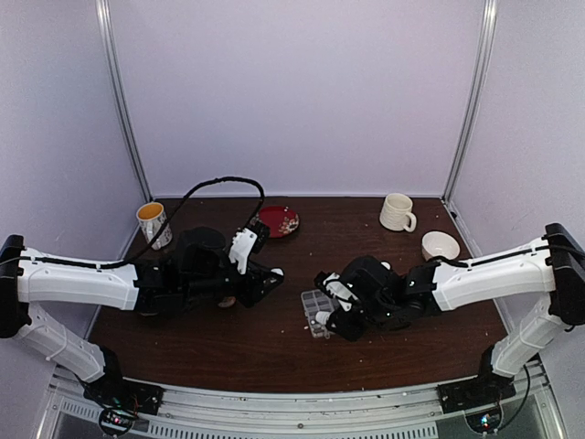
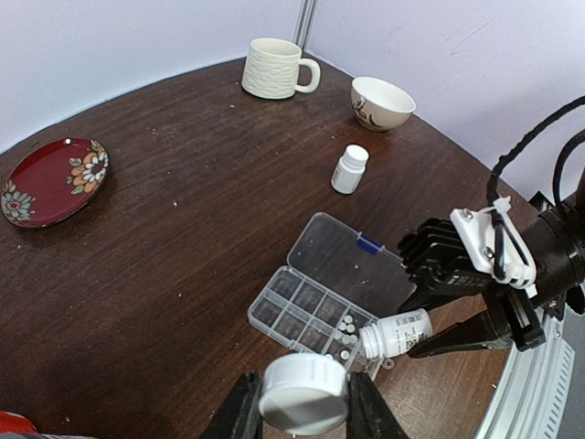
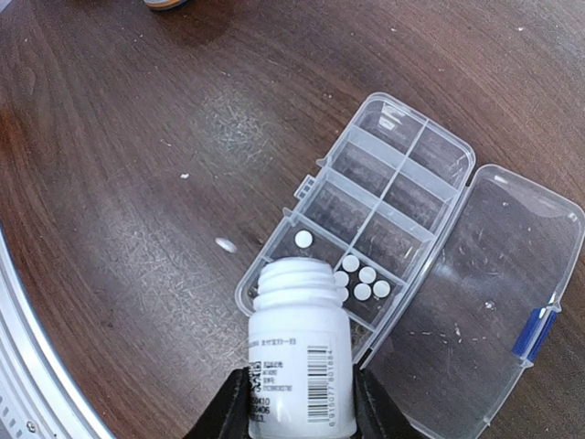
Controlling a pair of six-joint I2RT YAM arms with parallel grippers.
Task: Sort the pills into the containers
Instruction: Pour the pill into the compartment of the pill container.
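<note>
A clear organizer box (image 3: 388, 192) lies open on the table, its lid (image 3: 484, 293) flat beside it; it also shows in the left wrist view (image 2: 302, 306) and the top view (image 1: 315, 306). Several small white pills (image 3: 361, 279) lie in its end cells, also seen in the left wrist view (image 2: 345, 327). My right gripper (image 3: 300, 402) is shut on an uncapped white bottle (image 3: 300, 361), tipped with its mouth over those cells (image 2: 395, 334). My left gripper (image 2: 302, 412) is shut on the white bottle cap (image 2: 303, 393), held above the table near the box.
A second small capped white bottle (image 2: 348, 169) stands beyond the box. A cream mug (image 2: 277, 69), a white bowl (image 2: 381, 101) and a red flowered plate (image 2: 53, 178) stand further back. A mug with orange contents (image 1: 154, 222) is at far left.
</note>
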